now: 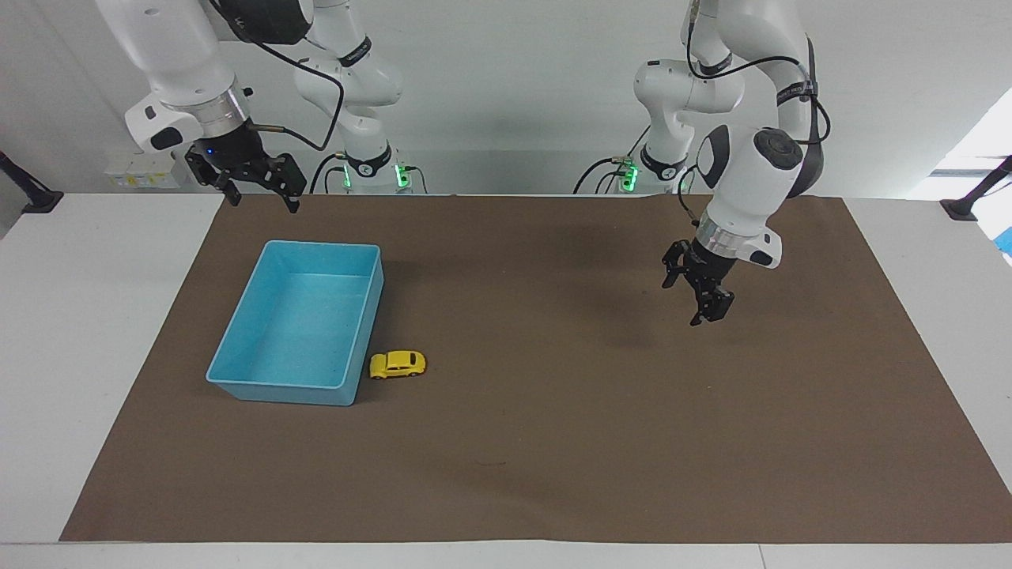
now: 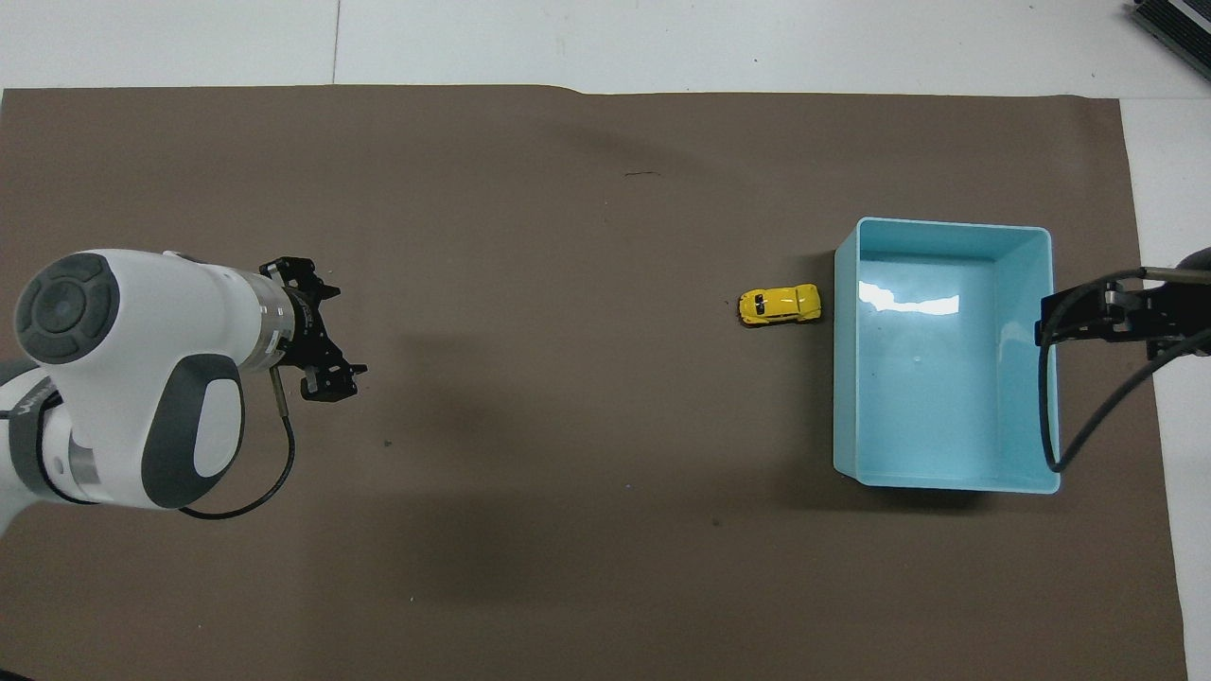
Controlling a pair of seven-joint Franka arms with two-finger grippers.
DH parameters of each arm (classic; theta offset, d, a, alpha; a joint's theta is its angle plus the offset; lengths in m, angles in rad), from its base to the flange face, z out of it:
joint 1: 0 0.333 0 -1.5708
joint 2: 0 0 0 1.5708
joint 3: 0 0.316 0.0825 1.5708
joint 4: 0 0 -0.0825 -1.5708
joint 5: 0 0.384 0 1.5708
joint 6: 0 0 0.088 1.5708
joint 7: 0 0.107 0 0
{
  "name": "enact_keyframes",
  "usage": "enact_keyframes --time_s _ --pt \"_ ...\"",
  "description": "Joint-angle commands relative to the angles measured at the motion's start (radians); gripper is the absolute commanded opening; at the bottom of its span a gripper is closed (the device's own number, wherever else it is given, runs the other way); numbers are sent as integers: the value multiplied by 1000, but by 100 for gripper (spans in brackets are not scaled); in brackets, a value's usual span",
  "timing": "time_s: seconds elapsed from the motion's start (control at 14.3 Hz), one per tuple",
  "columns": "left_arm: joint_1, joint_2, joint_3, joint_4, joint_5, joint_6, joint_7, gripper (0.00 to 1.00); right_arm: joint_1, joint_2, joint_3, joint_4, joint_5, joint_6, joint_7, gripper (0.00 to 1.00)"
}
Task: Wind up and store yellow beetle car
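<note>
The tiny bright yellow beetle-shaped toy car (image 1: 398,364) sits on the brown paper mat (image 1: 553,442), just beside the open light-blue plastic bin (image 1: 363,316), at the bin's wall toward the left arm's end and near its corner farthest from the robots. We judge the car light, rigid and smooth, and free to roll on its small black wheels, so we would pinch it across its two flanks from above. Neither gripper touches it. Our left gripper (image 1: 699,291) hangs over bare mat well apart from the car, jaws spread and empty. Our right gripper (image 1: 257,186) waits over the mat's edge at the right arm's end, by the bin, likewise spread and empty.
</note>
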Motion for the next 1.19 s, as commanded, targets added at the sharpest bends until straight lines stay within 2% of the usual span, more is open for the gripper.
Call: enact_keyframes --time_s 0.0,0.49,0.91,1.12 --pt "-14 5 11 118 10 -103 11 100 -14 -24 8 -29 9 17 -22 100" --pt "-14 2 15 258 23 -176 33 100 -28 -25 6 -27 9 -9 -22 100" --pt "3 -1 22 358 25 -284 351 100 -13 -28 14 -38 12 19 -32 100" --pt "41 -1 27 438 25 -370 517 100 -14 5 11 -36 69 32 -72 100"
